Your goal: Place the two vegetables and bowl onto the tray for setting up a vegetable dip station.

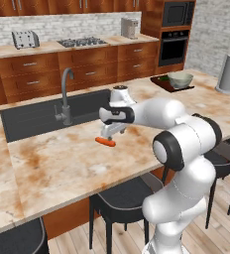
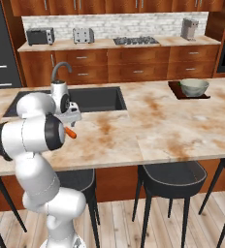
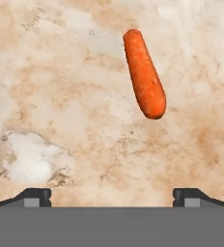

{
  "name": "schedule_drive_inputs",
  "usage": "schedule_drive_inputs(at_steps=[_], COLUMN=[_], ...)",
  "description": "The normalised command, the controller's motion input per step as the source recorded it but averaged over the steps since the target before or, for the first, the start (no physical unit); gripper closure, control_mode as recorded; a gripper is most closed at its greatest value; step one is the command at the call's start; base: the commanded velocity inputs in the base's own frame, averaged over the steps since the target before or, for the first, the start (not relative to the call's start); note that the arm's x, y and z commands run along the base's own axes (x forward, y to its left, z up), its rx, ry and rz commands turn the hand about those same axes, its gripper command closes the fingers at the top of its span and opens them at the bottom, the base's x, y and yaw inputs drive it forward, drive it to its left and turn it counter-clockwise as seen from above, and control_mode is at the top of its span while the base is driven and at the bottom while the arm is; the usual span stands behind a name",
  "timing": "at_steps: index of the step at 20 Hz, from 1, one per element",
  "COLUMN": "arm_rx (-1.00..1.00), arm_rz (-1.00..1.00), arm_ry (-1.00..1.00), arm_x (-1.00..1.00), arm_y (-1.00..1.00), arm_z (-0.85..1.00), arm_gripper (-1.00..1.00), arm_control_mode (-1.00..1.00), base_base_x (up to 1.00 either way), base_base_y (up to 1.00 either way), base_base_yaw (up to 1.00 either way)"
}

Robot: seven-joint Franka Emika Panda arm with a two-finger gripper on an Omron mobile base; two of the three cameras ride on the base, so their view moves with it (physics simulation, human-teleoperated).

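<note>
Orange carrot (image 3: 144,73) lies flat on the marble; bowl (image 1: 180,79) sits on tray (image 1: 161,83).

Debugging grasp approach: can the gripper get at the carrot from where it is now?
Probably yes. The gripper is open above the carrot, which lies alone on bare counter, though off-centre from the fingertips.

Sink (image 1: 32,119), faucet (image 1: 66,94), toaster (image 1: 25,39), stools (image 2: 170,180)

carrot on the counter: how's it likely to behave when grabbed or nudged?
The carrot looks solid and straight, so probably stiff, not floppy. Its round, tapered body lies flat on the smooth marble counter, so a nudge would likely roll it in an arc. Its smooth skin may slip between the open end effector fingers.
</note>
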Motion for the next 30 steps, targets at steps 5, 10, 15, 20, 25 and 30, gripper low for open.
schedule_drive_inputs(at_steps=[5,10,15,20,25,30], arm_rx=[-0.14,-0.03,-0.01,0.00,0.00,0.00], arm_rz=[0.09,0.06,0.02,0.00,0.00,0.00], arm_ry=[0.00,0.00,0.00,0.00,0.00,0.00], arm_x=[0.36,0.27,0.32,0.32,0.31,0.28], arm_y=[0.15,0.10,0.07,0.01,0.01,0.03], arm_z=[-0.28,-0.33,-0.32,-0.28,-0.25,-0.24], arm_gripper=[-1.00,-1.00,-1.00,-1.00,-1.00,-1.00], arm_control_mode=[-1.00,-1.00,-1.00,-1.00,-1.00,-1.00], base_base_x=[0.00,0.00,0.00,0.00,0.00,0.00], base_base_y=[0.00,0.00,0.00,0.00,0.00,0.00], base_base_yaw=[0.00,0.00,0.00,0.00,0.00,0.00])
